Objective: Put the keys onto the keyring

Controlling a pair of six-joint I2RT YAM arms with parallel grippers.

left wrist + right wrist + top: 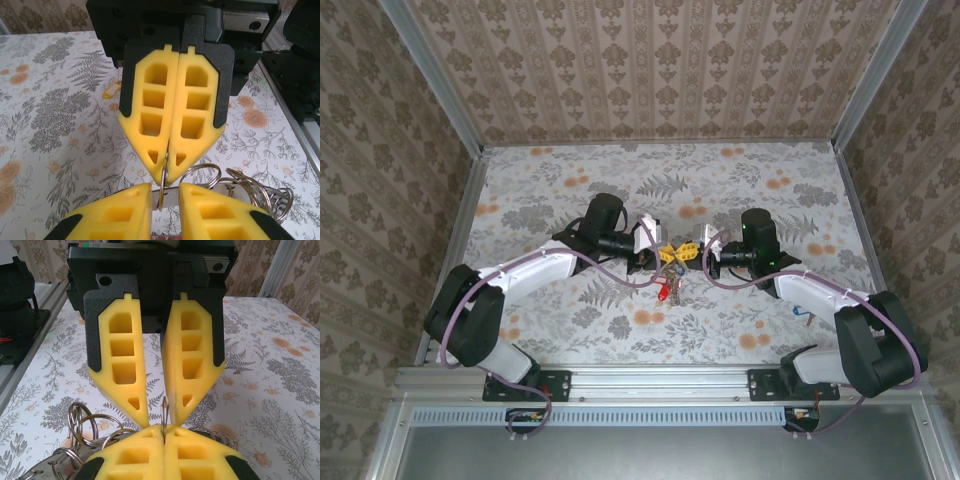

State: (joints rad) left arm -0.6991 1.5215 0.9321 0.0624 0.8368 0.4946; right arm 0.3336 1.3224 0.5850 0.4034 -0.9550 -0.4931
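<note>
The two grippers meet tip to tip over the middle of the table, above the keyring (672, 287), a bunch of silver rings and keys with red tags. My right gripper (164, 429) is shut on one thin ring (165, 407) of it, which stands edge-on. My left gripper (165, 187) has its jaws a little apart, and that ring (164, 172) stands in the gap. A flat silver piece lies across behind the gap. More rings of the bunch (260, 196) hang beside the left fingers. A key with a yellow tag (111, 91) lies loose on the table. Another with a blue tag (801, 312) lies by the right arm.
The table has a floral cloth (740, 190) and patterned walls on three sides. A metal rail (660, 382) runs along the near edge by the arm bases. Both forearms stretch inward across the middle, and the far half of the cloth is bare.
</note>
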